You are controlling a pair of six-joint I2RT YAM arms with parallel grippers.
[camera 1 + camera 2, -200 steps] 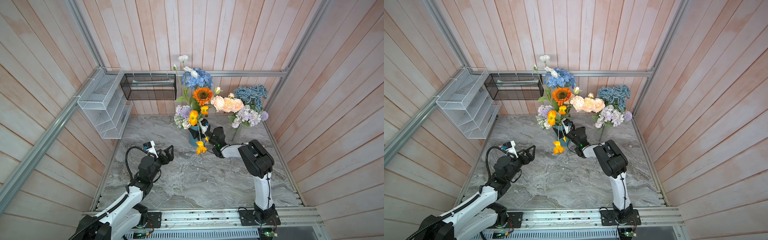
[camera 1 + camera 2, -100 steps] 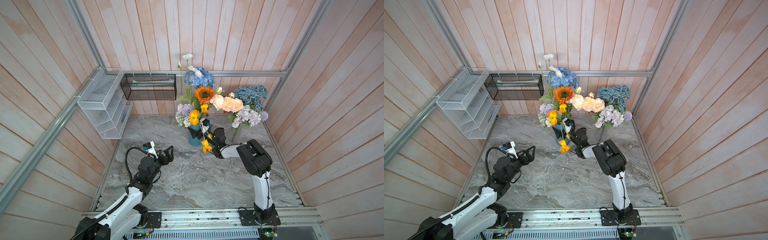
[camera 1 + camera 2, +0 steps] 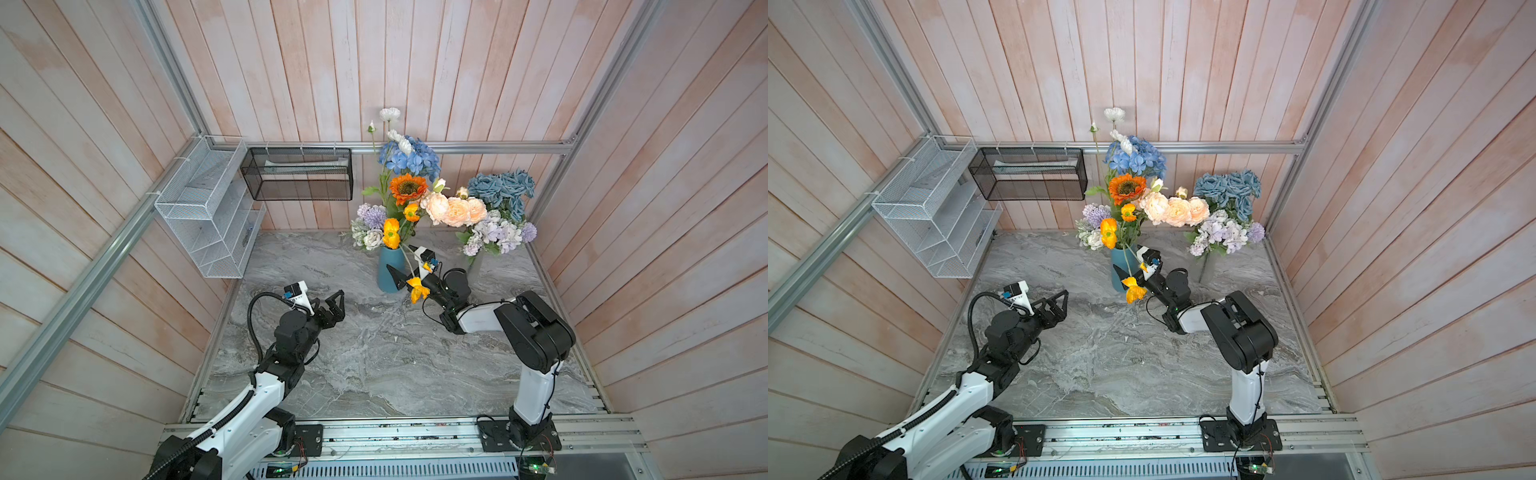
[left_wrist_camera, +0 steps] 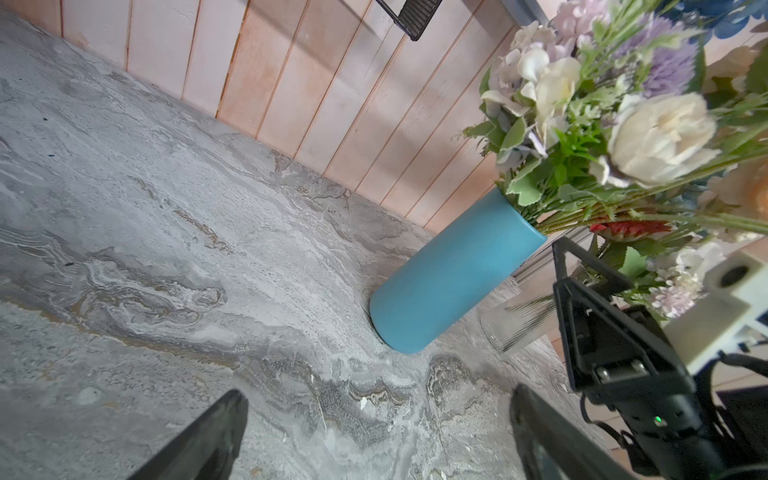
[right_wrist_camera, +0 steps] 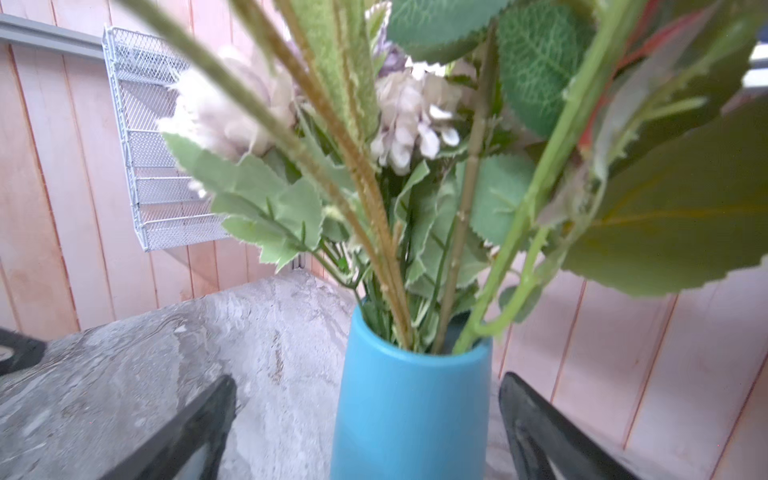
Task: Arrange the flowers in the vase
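Observation:
A blue vase [image 3: 390, 272] [image 3: 1120, 272] stands at the back of the marble table and holds the flowers [image 3: 408, 188] [image 3: 1127, 188]: sunflower, blue hydrangea, peach roses, lilac, white and yellow blooms. One yellow bloom [image 3: 418, 289] droops low in front of the vase. My right gripper [image 3: 405, 264] [image 5: 368, 382] is open, its fingers just to the right of the vase [image 5: 411, 415] without touching it. My left gripper [image 3: 336, 301] [image 4: 376, 399] hovers open and empty over the table, left of the vase [image 4: 449, 282].
A clear glass vase [image 3: 473, 268] [image 4: 515, 324] with dusty-blue roses [image 3: 500, 193] and lilac blooms stands right of the blue one. A white wire rack [image 3: 208, 216] and a black mesh basket [image 3: 297, 174] hang on the walls.
My right gripper has opened wider near the vase. The bouquet and the drooping yellow bloom have swung slightly to the right. The left arm has stayed still.

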